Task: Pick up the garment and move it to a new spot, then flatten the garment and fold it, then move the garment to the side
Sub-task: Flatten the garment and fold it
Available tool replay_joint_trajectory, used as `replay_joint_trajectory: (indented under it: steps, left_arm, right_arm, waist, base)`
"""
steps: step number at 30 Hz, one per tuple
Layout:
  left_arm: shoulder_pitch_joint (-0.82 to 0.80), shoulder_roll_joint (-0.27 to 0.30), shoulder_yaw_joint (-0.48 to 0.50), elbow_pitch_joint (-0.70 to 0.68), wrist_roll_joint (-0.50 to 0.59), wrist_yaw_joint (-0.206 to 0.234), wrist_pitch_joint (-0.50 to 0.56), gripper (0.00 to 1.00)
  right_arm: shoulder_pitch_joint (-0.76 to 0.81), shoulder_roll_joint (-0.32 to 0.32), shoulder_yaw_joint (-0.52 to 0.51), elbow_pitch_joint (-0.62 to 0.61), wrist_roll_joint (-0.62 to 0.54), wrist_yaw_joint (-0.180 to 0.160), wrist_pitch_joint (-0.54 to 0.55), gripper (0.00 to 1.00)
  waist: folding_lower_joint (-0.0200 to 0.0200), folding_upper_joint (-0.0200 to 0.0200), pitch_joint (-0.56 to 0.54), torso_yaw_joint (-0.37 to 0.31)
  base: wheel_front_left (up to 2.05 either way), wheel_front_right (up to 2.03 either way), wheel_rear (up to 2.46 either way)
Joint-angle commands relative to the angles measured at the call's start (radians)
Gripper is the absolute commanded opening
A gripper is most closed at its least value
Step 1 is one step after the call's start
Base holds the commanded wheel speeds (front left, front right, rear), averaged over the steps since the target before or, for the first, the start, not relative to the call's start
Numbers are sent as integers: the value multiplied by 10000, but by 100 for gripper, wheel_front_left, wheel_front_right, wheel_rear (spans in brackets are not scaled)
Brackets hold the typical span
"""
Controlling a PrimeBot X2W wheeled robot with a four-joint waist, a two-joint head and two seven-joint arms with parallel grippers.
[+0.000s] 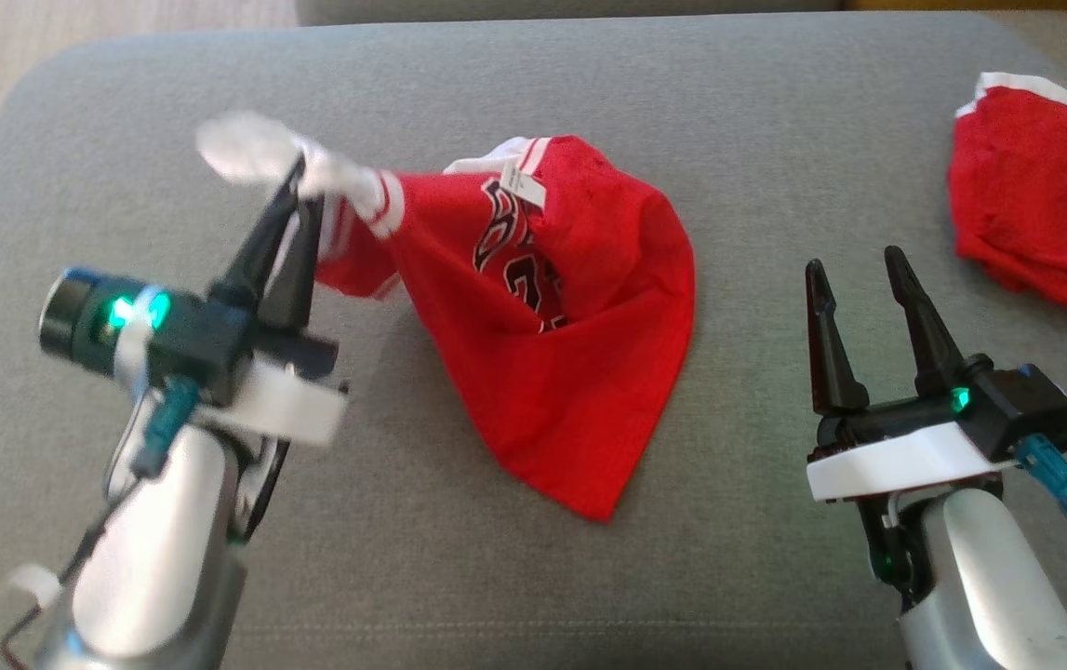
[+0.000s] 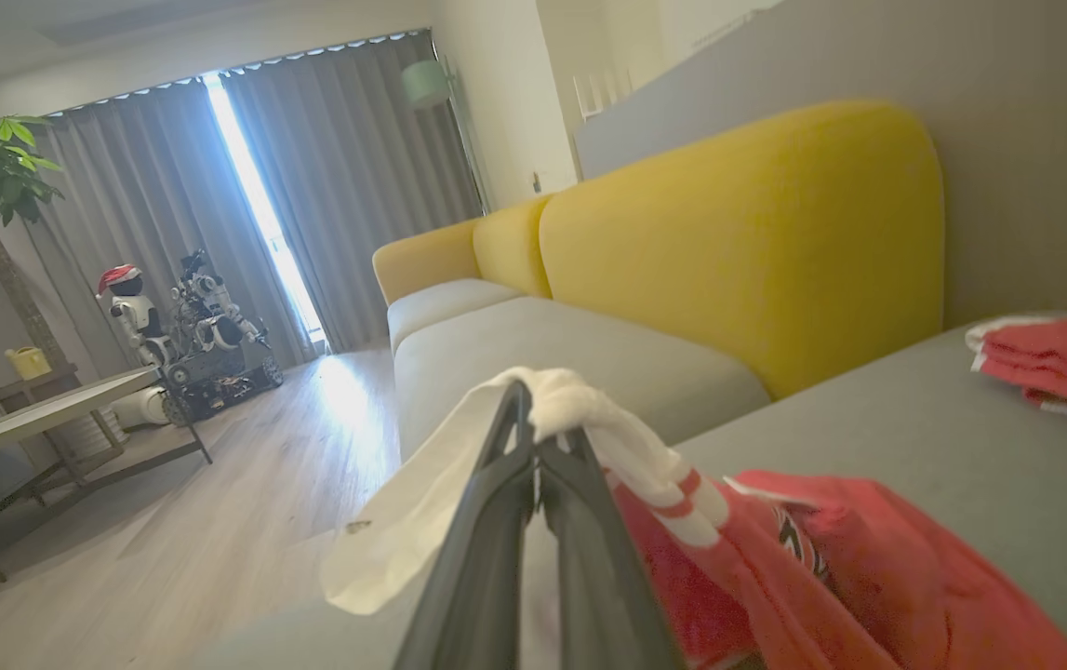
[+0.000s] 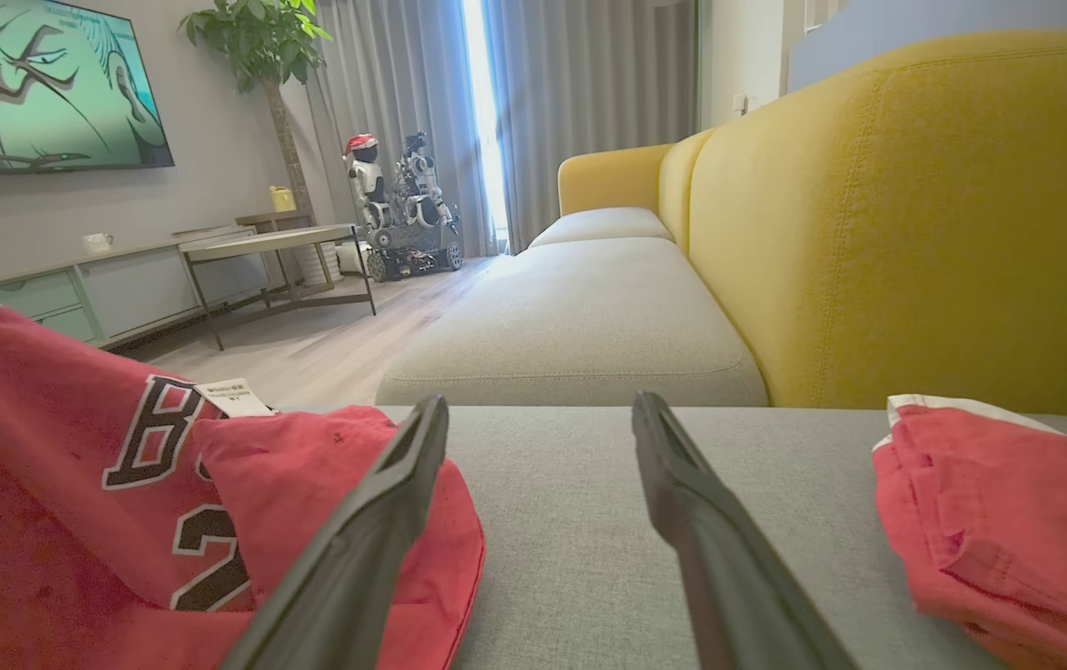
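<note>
Nearest the head camera, the left forearm (image 1: pixel 161 549) and the right forearm (image 1: pixel 989 568) rise from the lower corners of the view; the left one is blurred.

Largest element: the grey seat cushion (image 1: pixel 496 84), which carries everything else. In the wrist views a yellow backrest (image 3: pixel 914 233) stands behind it.

Next in size, the garment (image 1: pixel 580 372), a red jersey, lies near the middle of the cushion, left of the right gripper. Its lower hem points toward the robot. Its body rests on the cushion in a loose cone that narrows toward the upper left. A black, white-outlined print (image 1: pixel 505 242) shows partly among the folds; the right wrist view (image 3: pixel 156 433) gives it more clearly.

A smaller red bundle (image 1: pixel 1035 205) with thin white trim lies at the far right of the cushion, well apart from the garment.

The left gripper (image 1: pixel 302 186) has its two dark fingers pressed together on the garment's white sleeve (image 1: pixel 245 149). The sleeve is held up off the cushion, with loose white cloth spilling past the fingertips. The left wrist view (image 2: pixel 538 428) confirms the pinch: white cloth drapes over both closed fingers, and the red-striped sleeve edge hangs just beside them.

The right gripper (image 1: pixel 854 261) stands wide, holding nothing. It sits low over bare cushion between the garment and the bundle. In its own wrist view (image 3: pixel 540 405) the left finger overlaps the garment's edge; whether it touches cannot be told.

Smallest, a white label (image 1: pixel 524 184) sticks up from the garment's top fold, near the print.
</note>
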Motion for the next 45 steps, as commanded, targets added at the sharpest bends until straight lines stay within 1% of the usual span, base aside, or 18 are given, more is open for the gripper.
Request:
replay_joint_trajectory:
  steps: [1, 3, 6, 9, 12, 13, 15, 20, 27, 30, 36, 40, 45]
  left_arm:
    - [17, 483, 196, -321, 297, 61, -49, 0]
    - [332, 726, 73, -73, 530, 121, -49, 0]
    - [803, 1024, -95, 764, 772, 188, -49, 0]
    - [1094, 1000, -319, 1780, 709, 53, -49, 0]
    - [1238, 683, -637, 2399, 375, -345, -49, 0]
    - [1260, 614, -743, 2584, 338, -419, -49, 17]
    - [1235, 469, -769, 2781, 255, -350, -49, 100]
    - [1136, 99, -279, 2425, -257, 114, -49, 100]
    - [1333, -229, 679, 1003, -906, 612, -49, 100]
    - [1564, -356, 1065, 321, -1018, 802, -49, 100]
    - [1892, -541, 1490, -548, -960, 962, -49, 100]
    - [1959, -695, 1743, -886, -1007, 1038, -49, 100]
    - [2133, -992, 1948, -1170, -1163, 960, -49, 100]
  right_arm:
    - [-123, 11, 207, -278, 96, -9, -99, 100]
    - [-143, 11, 195, -268, 106, -9, -104, 100]
    - [-168, 11, 185, -238, 116, -9, -110, 100]
    - [-186, 11, 186, -203, 115, -9, -115, 100]
    - [-202, 11, 193, -176, 95, -9, -119, 100]
    - [-208, 11, 191, -166, 88, -9, -119, 100]
    - [-223, 11, 189, -149, 65, -9, -120, 100]
    - [-185, 11, 142, -159, 1, -9, -118, 100]
    - [-80, 11, 116, -154, -43, -9, -38, 100]
    - [-40, 11, 87, -179, -35, -9, -2, 100]
    - [33, 11, 76, -260, -73, -9, 71, 100]
    - [19, 11, 79, -296, -76, -9, 99, 100]
    - [26, 11, 64, -283, -57, -9, 108, 100]
  waist:
    - [0, 0, 32, 126]
    - [0, 0, 51, 216]
    - [0, 0, 56, 309]
    - [0, 0, 44, 382]
    - [0, 0, 22, 431]
    - [0, 0, 8, 442]
    - [0, 0, -25, 456]
    - [0, 0, -108, 512]
    - [0, 0, -358, 575]
    - [0, 0, -464, 616]
    - [0, 0, -567, 746]
    - [0, 0, -547, 804]
    - [0, 0, -542, 938]
  base:
    - [0, 0, 0]
    - [0, 0, 0]
    - [0, 0, 0]
    - [0, 0, 0]
    - [0, 0, 0]
    - [0, 0, 0]
    - [0, 0, 0]
    - [0, 0, 0]
    - [0, 0, 0]
    - [0, 0, 0]
    - [0, 0, 0]
    - [0, 0, 0]
    - [0, 0, 0]
